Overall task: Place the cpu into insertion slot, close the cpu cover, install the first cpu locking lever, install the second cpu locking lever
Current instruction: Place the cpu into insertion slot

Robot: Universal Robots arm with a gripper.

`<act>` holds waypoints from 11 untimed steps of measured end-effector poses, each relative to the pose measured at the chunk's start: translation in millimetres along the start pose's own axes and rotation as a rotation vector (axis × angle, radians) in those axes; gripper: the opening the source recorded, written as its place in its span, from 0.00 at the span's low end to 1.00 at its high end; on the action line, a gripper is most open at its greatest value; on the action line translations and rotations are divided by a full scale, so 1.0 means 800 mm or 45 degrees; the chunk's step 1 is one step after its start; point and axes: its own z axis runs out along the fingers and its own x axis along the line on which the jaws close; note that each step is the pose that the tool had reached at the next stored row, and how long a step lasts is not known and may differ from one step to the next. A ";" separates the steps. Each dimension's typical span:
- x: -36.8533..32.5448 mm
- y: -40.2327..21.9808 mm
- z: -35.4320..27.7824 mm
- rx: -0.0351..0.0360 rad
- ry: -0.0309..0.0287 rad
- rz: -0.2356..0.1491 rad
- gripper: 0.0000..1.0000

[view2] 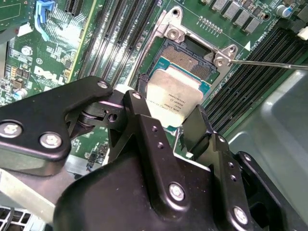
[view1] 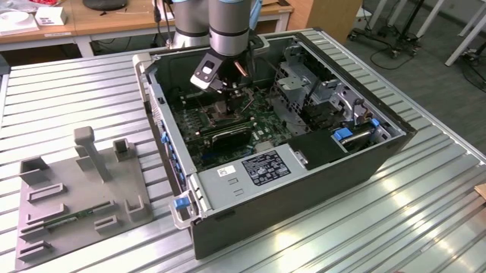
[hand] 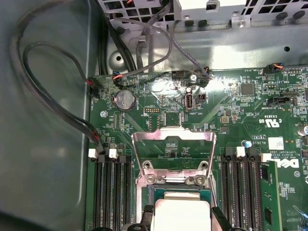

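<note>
Gripping the cpu (view2: 175,91), gripper (view2: 167,113) holds it over the insertion slot (view2: 186,52) (cpu cover (hand: 149,138) flipped up), approx 11 o'clock of pc case (view1: 304,187) centre in exterior view.

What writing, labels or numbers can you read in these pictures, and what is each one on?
Print is there, but none of it is clear enough to quote.
cpu: fine engraved lines on its metal face, unreadable.
Green circuit board: white lettering and a small white sticker, unreadable.
Grey metal box in the computer case: a black label and a white label, too small to read.
</note>
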 end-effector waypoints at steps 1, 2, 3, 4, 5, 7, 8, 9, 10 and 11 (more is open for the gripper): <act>0.0000 -0.0005 0.0006 -0.0001 0.0000 0.000 0.54; -0.0001 -0.0013 0.0011 0.0001 0.0000 0.000 0.54; -0.0001 -0.0018 0.0016 0.0000 0.0000 0.000 0.54; -0.0002 -0.0021 0.0022 0.0000 0.0002 0.000 0.54; -0.0002 -0.0022 0.0031 0.0000 0.0002 0.000 0.54; -0.0003 -0.0024 0.0058 0.0001 0.0001 0.000 0.54; -0.0004 -0.0025 0.0070 0.0000 0.0002 0.000 0.54; -0.0004 -0.0027 0.0079 0.0000 0.0002 0.000 0.54; -0.0005 -0.0030 0.0086 0.0000 0.0001 0.000 0.54; -0.0006 -0.0032 0.0090 0.0001 -0.0001 0.000 0.54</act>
